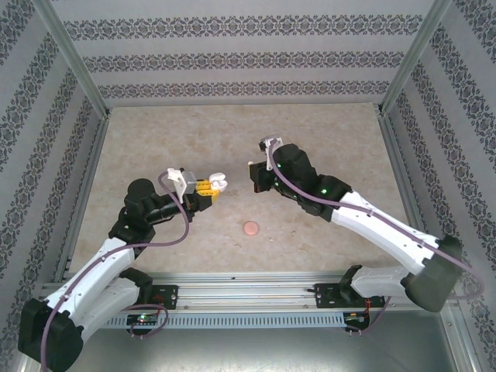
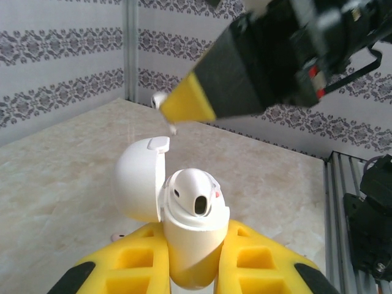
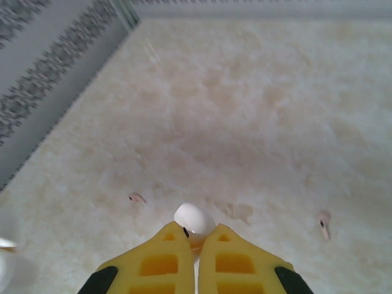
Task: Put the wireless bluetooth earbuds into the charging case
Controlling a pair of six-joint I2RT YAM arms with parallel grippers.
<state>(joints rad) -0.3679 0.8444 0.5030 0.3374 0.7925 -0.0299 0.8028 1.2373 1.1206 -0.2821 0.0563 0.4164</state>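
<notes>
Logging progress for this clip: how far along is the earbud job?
Done: the charging case is held in the left gripper, lid open. In hand: the right gripper is shut on one earbud close by the case. Left: seating it. The other earbud already sits in the case.

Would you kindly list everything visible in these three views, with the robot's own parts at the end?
charging case: one, white, lid open, clamped in the left gripper
held earbud: one, white, pinched in the right gripper
other earbud: one, white, sitting in the charging case
small pieces: two, pale pink, on the table, too small to identify
disc: one, pink, round, on the table
walls: patterned grey wallpaper around the table
arms: two, white and black
grippers: two, yellow-tipped, both shut
</notes>
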